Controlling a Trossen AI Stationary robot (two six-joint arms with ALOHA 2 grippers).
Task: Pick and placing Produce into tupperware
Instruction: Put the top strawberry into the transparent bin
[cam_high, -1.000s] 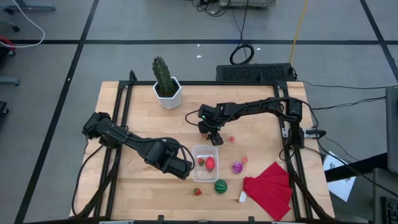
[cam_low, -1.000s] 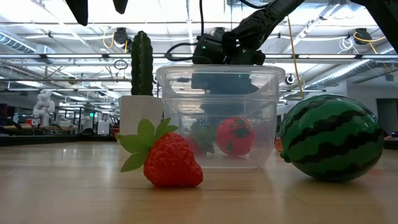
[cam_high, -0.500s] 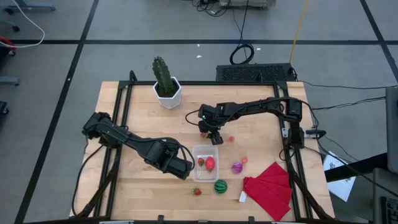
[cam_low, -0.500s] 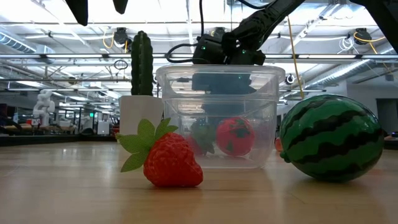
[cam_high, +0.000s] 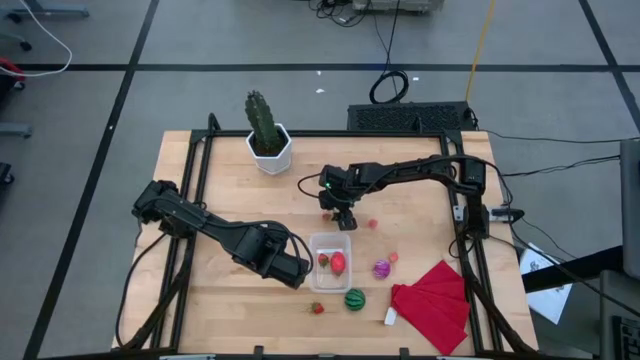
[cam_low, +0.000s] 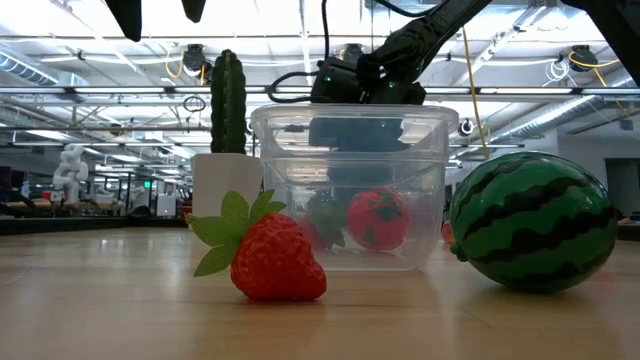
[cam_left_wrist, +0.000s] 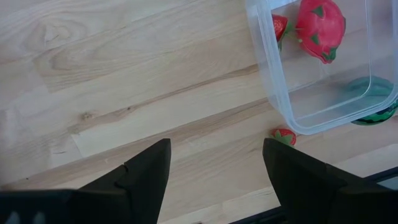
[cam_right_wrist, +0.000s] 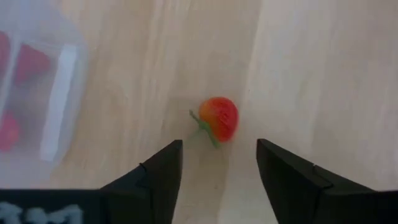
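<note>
Right wrist view: the right gripper (cam_right_wrist: 216, 163) has its fingers apart above a small red strawberry (cam_right_wrist: 220, 118) on the tabletop (cam_right_wrist: 311, 74), holding nothing; the left gripper (cam_left_wrist: 214, 163) fingers are spread high up to the left of the tupperware (cam_left_wrist: 283, 106)

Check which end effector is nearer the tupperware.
Right. The left end effector hovers high up to the left of the tupperware; the right end effector hovers just beyond its far edge.
</note>
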